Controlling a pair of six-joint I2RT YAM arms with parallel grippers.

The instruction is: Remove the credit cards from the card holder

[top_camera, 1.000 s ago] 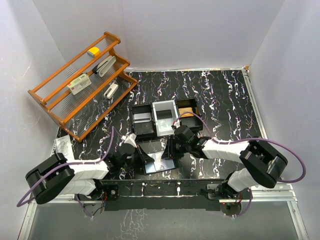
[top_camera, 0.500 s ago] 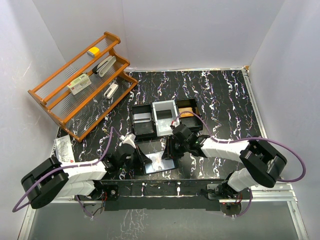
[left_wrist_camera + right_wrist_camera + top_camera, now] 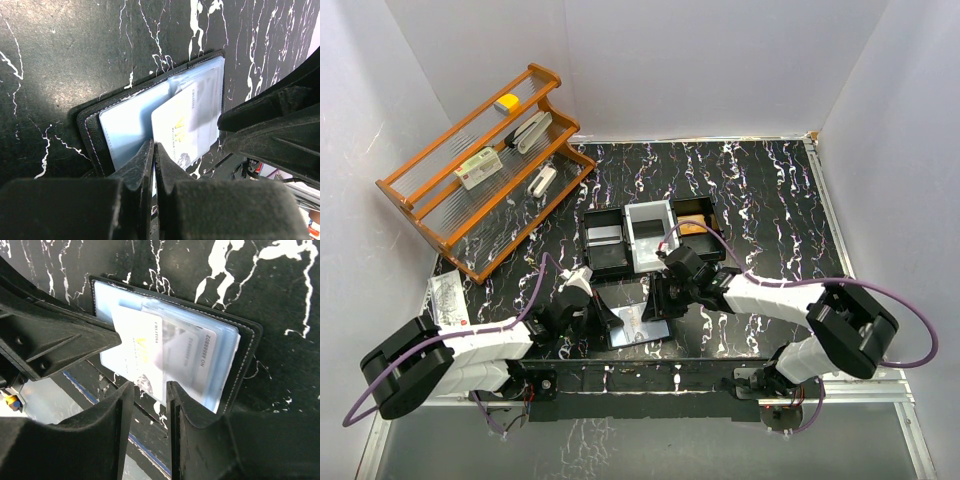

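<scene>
Partly out of card holder (image 3: 246, 357): 1 card (image 3: 160, 352)

bench (image 3: 75, 45): black, white-veined | card holder (image 3: 127, 112): lying open, pale blue inside up | card (image 3: 182, 127): white, yellow print, partly out of its clear pocket | left fingers (image 3: 142, 162): pressed together, tips at card's left edge | right fingers (image 3: 265, 112): black, tips meeting card's right edge

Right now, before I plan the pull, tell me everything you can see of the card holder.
The card holder lies open on the black marbled table, near its front edge. It is black and stitched outside, glossy light blue inside, with clear pockets. A white card sticks partly out. The left gripper pinches its edge; the right gripper, open, straddles the card's corner.
</scene>
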